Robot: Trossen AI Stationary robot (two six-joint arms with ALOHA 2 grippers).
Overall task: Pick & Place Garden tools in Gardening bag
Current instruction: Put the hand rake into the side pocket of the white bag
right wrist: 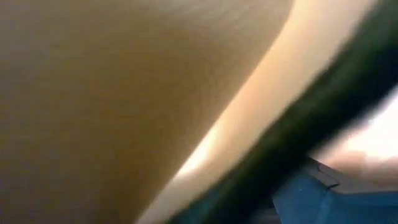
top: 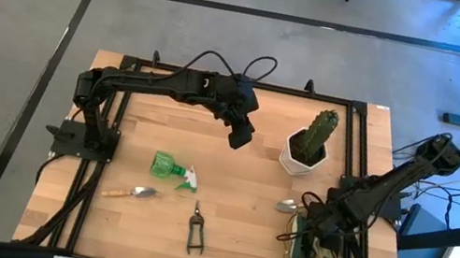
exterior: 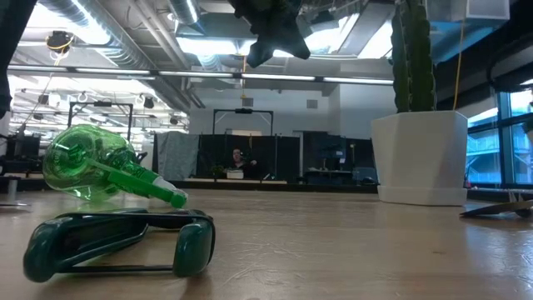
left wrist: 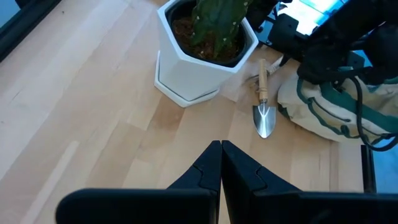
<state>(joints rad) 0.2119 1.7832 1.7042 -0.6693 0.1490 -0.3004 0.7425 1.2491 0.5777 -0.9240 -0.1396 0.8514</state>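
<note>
The olive-khaki gardening bag [top: 314, 254] lies at the table's near right; it also shows in the left wrist view [left wrist: 323, 109]. My right arm's gripper end [top: 311, 231] reaches down into the bag's mouth, and the right wrist view shows mostly khaki fabric [right wrist: 124, 93]. My left gripper [left wrist: 221, 163] is shut and empty, held high over the table's far middle [top: 241, 137]. A silver trowel [left wrist: 263, 112] lies between the pot and the bag. A green spray bottle [top: 172, 168], a second trowel [top: 131, 192] and black pruning shears [top: 196, 230] lie on the table.
A cactus in a white hexagonal pot [top: 307, 147] stands at the far right, close to the bag and the trowel [top: 288, 206]. Bare wood [top: 248, 189] lies between the shears and the bag. A black frame [top: 364, 124] borders the table.
</note>
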